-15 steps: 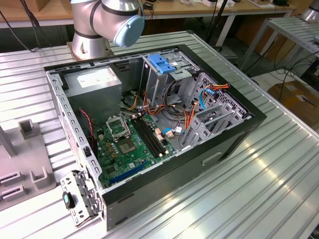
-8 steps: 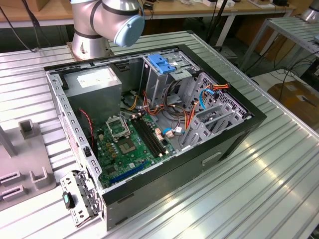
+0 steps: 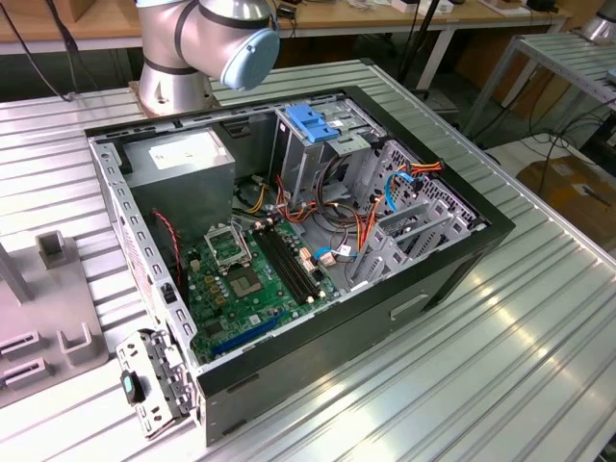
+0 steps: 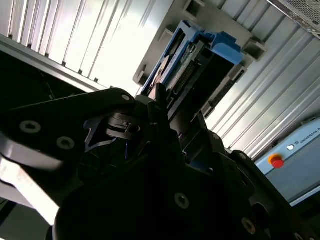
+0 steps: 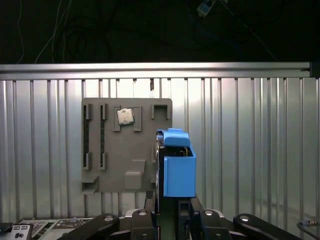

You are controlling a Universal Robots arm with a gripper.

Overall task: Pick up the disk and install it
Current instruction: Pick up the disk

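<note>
Room: wooden benches (image 3: 385,19) stand behind the table in the exterior view. In the first wrist view, dark floor lies past the table's far edge, well beyond the claw.
Table: ribbed silver aluminium table (image 3: 539,337), spreading under and ahead of the claw.
Case: open black metal computer tower case (image 3: 452,279), lying on its side on the table.
Case contents: grey metal power-supply box (image 3: 183,164) with a white sticker, green motherboard (image 3: 241,289), blue plastic latch piece (image 3: 313,122), orange, red and blue cables (image 3: 361,231).
Plate: flat grey slotted holder plate (image 5: 115,155), on the table beyond the claw's tips.
Claw: black two-finger claw (image 5: 172,205), clenched on the disk, with its fingers (image 4: 159,100) pressed against the sides.
Disk: silver hard drive in a blue plastic frame, the disk (image 5: 179,170), sticks out ahead of the claw over the plate's nearer corner.
Chip: small square silver chip (image 5: 125,116), seated in a plate pocket farther from the claw than the disk.
</note>
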